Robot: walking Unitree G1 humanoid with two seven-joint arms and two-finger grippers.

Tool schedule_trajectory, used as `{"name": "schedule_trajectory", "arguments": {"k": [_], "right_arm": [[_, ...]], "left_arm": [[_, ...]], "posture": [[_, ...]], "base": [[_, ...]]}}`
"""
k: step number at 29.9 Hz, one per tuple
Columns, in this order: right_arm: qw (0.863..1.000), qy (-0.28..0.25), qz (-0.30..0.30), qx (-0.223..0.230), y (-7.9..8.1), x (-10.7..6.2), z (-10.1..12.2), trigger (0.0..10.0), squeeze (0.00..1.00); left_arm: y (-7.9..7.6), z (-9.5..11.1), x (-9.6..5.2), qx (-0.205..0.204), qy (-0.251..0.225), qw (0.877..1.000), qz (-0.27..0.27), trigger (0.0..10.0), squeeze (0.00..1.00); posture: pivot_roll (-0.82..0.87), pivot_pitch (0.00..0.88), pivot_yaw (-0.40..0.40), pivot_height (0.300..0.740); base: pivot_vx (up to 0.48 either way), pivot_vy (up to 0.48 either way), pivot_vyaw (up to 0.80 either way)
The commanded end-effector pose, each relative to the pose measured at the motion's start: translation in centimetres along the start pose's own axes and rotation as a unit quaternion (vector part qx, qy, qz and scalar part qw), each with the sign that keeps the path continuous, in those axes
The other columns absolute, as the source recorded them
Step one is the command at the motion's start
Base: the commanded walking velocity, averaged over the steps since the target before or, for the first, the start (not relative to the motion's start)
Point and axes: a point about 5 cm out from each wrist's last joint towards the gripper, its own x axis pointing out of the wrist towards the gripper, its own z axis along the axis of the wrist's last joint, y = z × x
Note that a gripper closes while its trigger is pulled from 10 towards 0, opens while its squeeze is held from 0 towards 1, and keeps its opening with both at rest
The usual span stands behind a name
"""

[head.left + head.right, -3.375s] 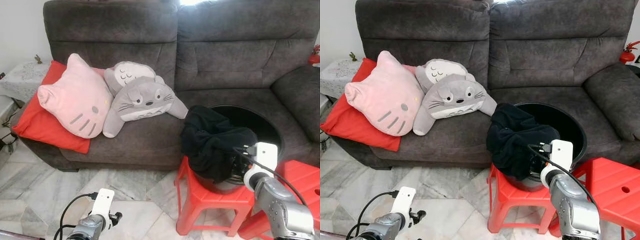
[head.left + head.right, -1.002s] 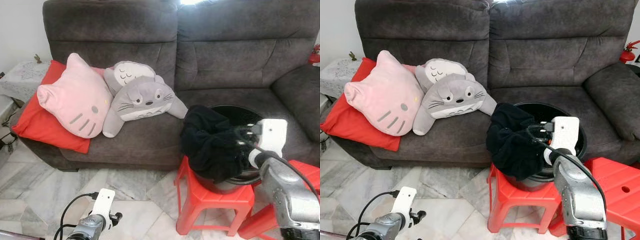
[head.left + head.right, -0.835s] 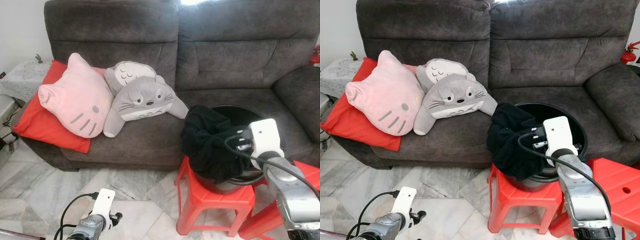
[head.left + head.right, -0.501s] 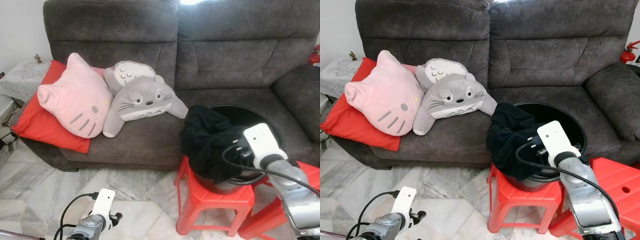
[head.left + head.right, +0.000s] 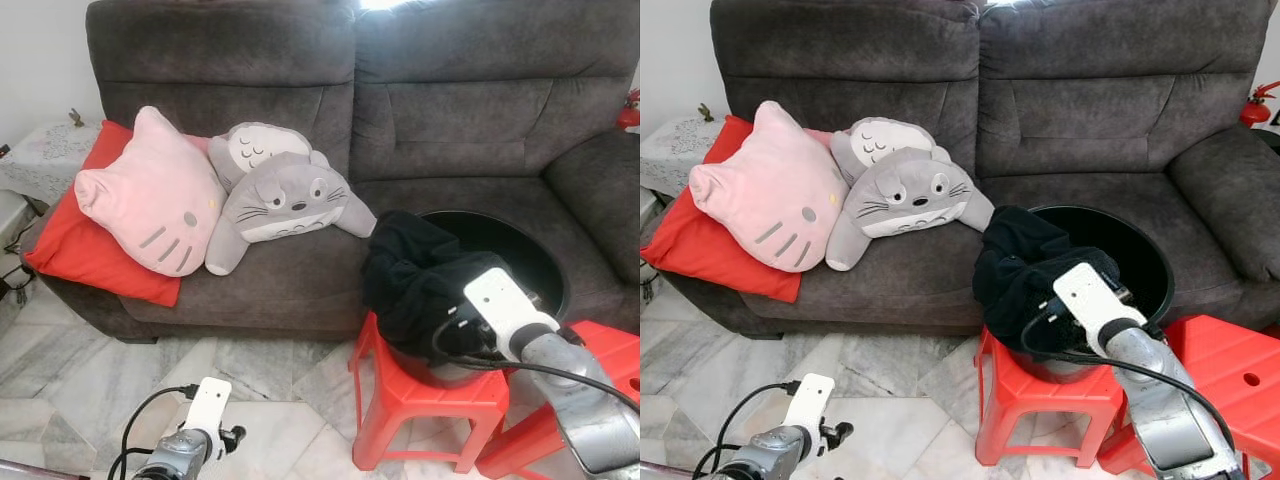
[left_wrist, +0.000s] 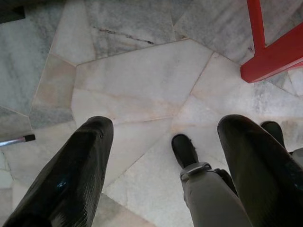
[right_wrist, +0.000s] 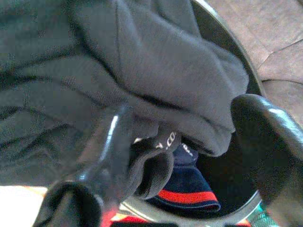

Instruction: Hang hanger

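1. The robot is working at the basin (image 5: pixel 1145 262) on the red stool (image 5: pixel 1025 392), reaching into the laundry — no hanger is anywhere to be seen, so I judge this an early step: getting hold of a garment or digging for the hanger beneath it.
2. The right gripper (image 7: pixel 184 137) is poking its spread fingers at the black cloth (image 5: pixel 415 275) draped over the basin's near rim; one finger (image 7: pixel 111 142) is pressing against the folds, the other (image 7: pixel 270 142) hanging over the basin's dark inside.
3. Next, the fingers need to close on a fold and lift — the cloth is limp and may slip.
4. The right arm is bending forward, wrist low beside the basin.
5. The left gripper (image 6: pixel 163 156) is hanging idle over the floor (image 6: pixel 137 85), fingers apart and empty.
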Motion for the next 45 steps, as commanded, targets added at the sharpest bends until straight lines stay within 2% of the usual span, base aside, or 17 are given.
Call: {"name": "schedule_trajectory", "arguments": {"k": [1, 13, 14, 15, 28, 32, 33, 35, 36, 45], "right_arm": [[1.000, -0.006, 0.002, -0.010, -0.1, 0.2, 0.4, 10.0, 1.00], [1.000, -0.001, 0.010, -0.028, 0.1, 0.7, 0.4, 10.0, 1.00], [0.999, 0.001, 0.015, -0.029, 0.3, 0.8, 0.4, 10.0, 0.88], [0.999, 0.002, 0.017, -0.030, 0.3, 0.9, 0.4, 10.0, 0.02], [0.999, -0.004, 0.001, -0.039, -0.1, 2.4, 1.0, 10.0, 0.00], [0.999, -0.002, 0.013, -0.044, 0.3, 3.2, 0.9, 10.0, 0.00], [0.999, -0.003, 0.016, -0.046, 0.4, 3.4, 1.0, 4.6, 0.00], [0.999, -0.004, 0.016, -0.046, 0.4, 3.5, 1.1, 4.6, 0.00], [0.999, -0.009, 0.017, -0.047, 0.4, 3.7, 1.3, 0.0, 0.00], [0.998, -0.020, 0.010, -0.053, 0.2, 4.2, 1.8, 0.0, 0.00]], "left_arm": [[0.3, -0.3, -0.1, 0.009, 0.009, 1.000, 0.003, 10.0, 0.00], [0.4, -0.2, -0.1, 0.009, 0.009, 1.000, 0.004, 10.0, 0.00], [0.4, -0.2, -0.1, 0.008, 0.008, 1.000, 0.005, 10.0, 0.00], [0.4, -0.2, -0.1, 0.008, 0.008, 1.000, 0.005, 10.0, 0.00], [0.5, -0.1, -0.1, 0.009, 0.008, 1.000, 0.005, 10.0, 0.00], [0.5, 0.0, -0.1, 0.009, 0.008, 1.000, 0.005, 10.0, 0.00], [0.5, 0.0, 0.0, 0.010, 0.008, 1.000, 0.005, 10.0, 0.00], [0.5, 0.0, 0.0, 0.010, 0.008, 1.000, 0.005, 10.0, 0.00], [0.5, 0.0, 0.0, 0.010, 0.007, 1.000, 0.006, 10.0, 0.00], [0.5, 0.0, -0.1, 0.012, 0.008, 1.000, 0.006, 10.0, 0.00]], "posture": [[-0.17, 0.000, 0.040, 0.740], [-0.16, 0.000, 0.038, 0.740], [-0.16, 0.000, 0.038, 0.740], [-0.16, 0.000, 0.038, 0.740], [-0.16, 0.000, 0.043, 0.740], [-0.15, 0.000, 0.046, 0.740], [-0.15, 0.000, 0.046, 0.740], [-0.15, 0.000, 0.046, 0.740], [-0.15, 0.000, 0.046, 0.740], [-0.15, 0.000, 0.047, 0.740]], "base": [[0.000, 0.000, 0.00], [0.000, 0.000, 0.00], [0.000, 0.000, 0.00], [0.000, 0.000, 0.00], [0.000, 0.000, 0.00], [0.000, 0.000, 0.00], [0.000, 0.000, 0.00], [0.000, 0.000, 0.00], [0.000, 0.000, 0.00], [0.000, 0.000, 0.00]]}}
